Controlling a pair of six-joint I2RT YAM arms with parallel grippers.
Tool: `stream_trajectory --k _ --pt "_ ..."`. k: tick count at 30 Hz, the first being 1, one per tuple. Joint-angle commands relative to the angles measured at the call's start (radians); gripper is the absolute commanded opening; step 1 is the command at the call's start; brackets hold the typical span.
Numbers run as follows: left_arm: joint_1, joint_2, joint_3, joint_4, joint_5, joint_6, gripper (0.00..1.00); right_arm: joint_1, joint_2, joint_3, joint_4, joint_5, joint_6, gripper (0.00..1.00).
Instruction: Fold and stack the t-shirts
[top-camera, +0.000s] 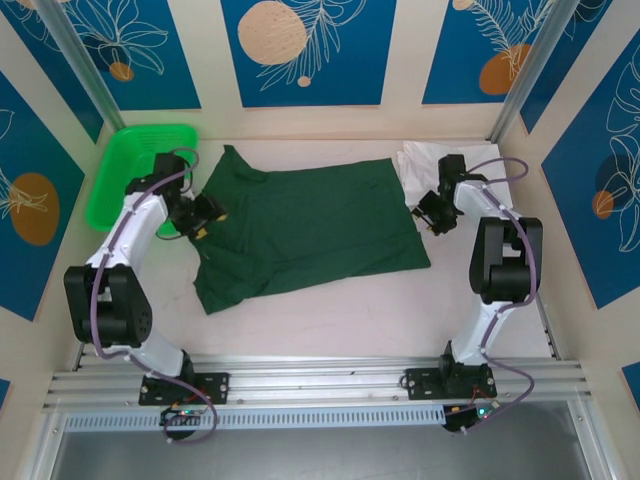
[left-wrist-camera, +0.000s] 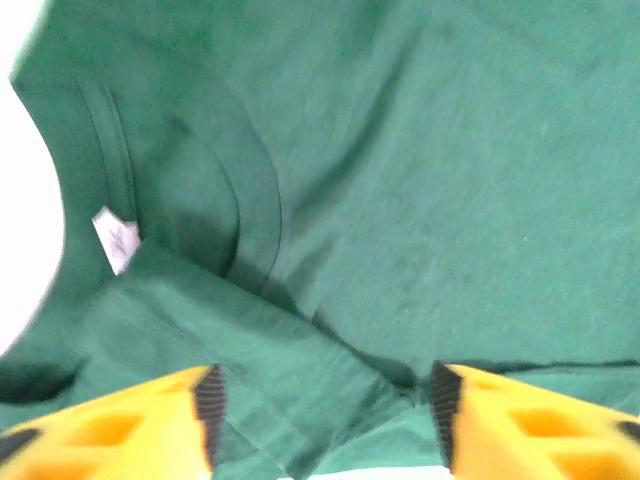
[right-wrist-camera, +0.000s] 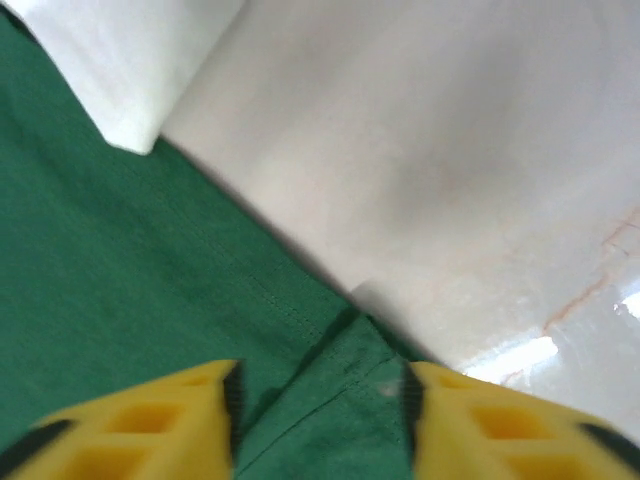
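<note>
The dark green t-shirt (top-camera: 320, 228) lies spread across the middle of the table, collar toward the left. My left gripper (top-camera: 205, 215) hangs over its collar end, open. In the left wrist view the jaws (left-wrist-camera: 325, 400) straddle a folded-over flap of the green t-shirt (left-wrist-camera: 450, 180) beside the neckline and its white label (left-wrist-camera: 116, 241). My right gripper (top-camera: 432, 215) is at the shirt's right hem, open. In the right wrist view a turned-up corner of the green t-shirt (right-wrist-camera: 120, 290) lies between the jaws (right-wrist-camera: 320, 395). The white t-shirt (top-camera: 413, 168) lies folded at the back right, with an edge of this white t-shirt (right-wrist-camera: 120, 70) close to the hem.
A bright green mesh basket (top-camera: 140, 165) stands at the back left, just behind my left arm. Bare table (top-camera: 330, 320) runs in front of the green shirt. Blue patterned walls close in the back and both sides.
</note>
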Motion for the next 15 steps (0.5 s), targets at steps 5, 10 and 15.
stream_trajectory --k 5,10,15 --pt "0.014 -0.258 -0.146 0.006 -0.078 -0.037 0.7 -0.058 -0.306 -0.255 0.082 -0.096 0.021 0.62" --pt "-0.011 -0.489 -0.494 0.102 -0.002 -0.1 0.67 -0.01 -0.442 -0.487 0.144 -0.097 0.054 0.61" --pt "-0.014 -0.688 -0.719 0.107 0.021 -0.143 0.67 -0.02 -0.47 -0.593 0.197 -0.09 0.07 0.64"
